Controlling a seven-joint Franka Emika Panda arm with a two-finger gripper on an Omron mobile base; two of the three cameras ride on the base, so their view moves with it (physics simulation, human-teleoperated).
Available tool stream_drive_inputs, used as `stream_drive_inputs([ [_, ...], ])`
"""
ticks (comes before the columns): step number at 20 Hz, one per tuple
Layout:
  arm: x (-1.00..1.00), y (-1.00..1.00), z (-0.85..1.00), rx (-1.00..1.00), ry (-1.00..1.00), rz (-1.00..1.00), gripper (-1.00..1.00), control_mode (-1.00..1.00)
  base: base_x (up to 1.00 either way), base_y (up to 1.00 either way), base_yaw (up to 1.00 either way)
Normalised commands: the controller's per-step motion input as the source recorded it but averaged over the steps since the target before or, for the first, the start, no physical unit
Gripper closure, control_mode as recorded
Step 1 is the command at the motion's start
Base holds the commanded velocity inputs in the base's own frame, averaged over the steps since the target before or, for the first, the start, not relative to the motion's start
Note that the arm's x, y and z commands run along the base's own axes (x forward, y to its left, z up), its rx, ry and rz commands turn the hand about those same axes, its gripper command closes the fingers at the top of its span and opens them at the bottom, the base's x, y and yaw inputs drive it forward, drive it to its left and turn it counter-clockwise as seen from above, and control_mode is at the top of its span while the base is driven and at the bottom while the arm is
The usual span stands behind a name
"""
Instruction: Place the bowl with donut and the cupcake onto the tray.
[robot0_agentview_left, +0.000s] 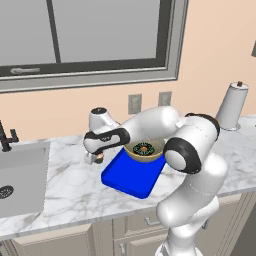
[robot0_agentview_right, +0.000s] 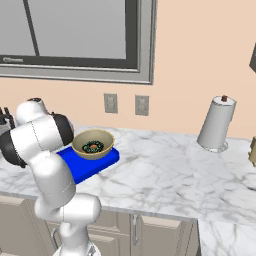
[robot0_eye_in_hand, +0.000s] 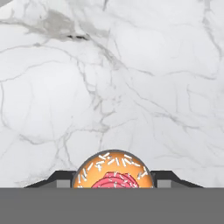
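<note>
Marble counter (robot0_agentview_left: 65, 185) beneath pincer-held cupcake (robot0_eye_in_hand: 113, 171).

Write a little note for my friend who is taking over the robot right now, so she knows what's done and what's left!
Gripper: low over the marble counter, left of the tray, jaws around the cupcake. Whether it is lifted yet cannot be told.
Bowl with the donut inside: already sitting on the blue tray.
Done: bowl and donut are on the tray.
Left: carry the cupcake over to the tray, set it on a bare blue part and let go.
</note>
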Motion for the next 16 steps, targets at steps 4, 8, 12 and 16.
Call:
stream_drive_inputs([
  [4,-0.42,-0.38,0.06,0.0,0.0,-0.03,1.0,-1.0,0.0,0.0,0.0],
  [8,-0.39,-0.51,0.01,0.0,0.0,-0.01,1.0,-1.0,0.0,0.0,0.0],
  [12,-0.31,-0.48,0.0,0.01,0.0,0.0,1.0,-1.0,0.0,0.0,0.0],
  [16,-0.21,-0.47,0.0,0.01,0.0,0.0,1.0,-1.0,0.0,0.0,0.0],
])
